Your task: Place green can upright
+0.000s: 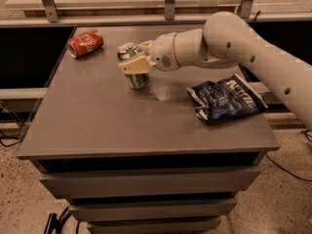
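Observation:
The green can (138, 80) stands nearly upright on the grey table (97, 126), at the back middle, with its silver top up. My gripper (132, 56) reaches in from the right and is shut on the can. One cream finger (132, 65) crosses the can's front and the other (145, 45) sits behind it. The can's base touches the table top or is just above it; I cannot tell which.
A red soda can (85, 42) lies on its side at the table's back left corner. A crumpled blue chip bag (225, 99) lies on the right side. A rail with metal posts (168, 4) runs behind the table.

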`<state>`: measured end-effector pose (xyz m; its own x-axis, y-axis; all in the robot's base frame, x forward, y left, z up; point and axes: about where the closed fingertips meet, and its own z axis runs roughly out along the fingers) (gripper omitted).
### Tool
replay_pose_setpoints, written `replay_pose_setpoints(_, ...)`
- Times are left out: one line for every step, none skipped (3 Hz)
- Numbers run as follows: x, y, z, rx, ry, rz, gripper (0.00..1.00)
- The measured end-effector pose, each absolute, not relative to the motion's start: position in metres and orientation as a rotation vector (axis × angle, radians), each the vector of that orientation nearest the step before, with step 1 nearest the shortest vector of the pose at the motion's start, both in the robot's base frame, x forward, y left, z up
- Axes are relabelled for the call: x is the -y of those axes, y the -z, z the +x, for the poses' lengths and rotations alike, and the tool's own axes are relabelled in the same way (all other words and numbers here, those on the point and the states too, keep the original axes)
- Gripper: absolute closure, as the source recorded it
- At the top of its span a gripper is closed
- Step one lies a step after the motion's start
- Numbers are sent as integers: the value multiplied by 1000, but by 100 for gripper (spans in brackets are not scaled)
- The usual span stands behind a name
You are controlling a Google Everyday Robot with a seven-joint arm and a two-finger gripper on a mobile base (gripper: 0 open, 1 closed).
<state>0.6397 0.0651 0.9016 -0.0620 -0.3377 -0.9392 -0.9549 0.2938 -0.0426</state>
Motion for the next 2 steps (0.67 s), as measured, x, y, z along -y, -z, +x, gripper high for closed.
replay_pose_setpoints(-63, -910, 648, -1541, -850, -1188, 100)
replay_pose_setpoints(-60, -923, 653, -1500, -865, -1169, 100)
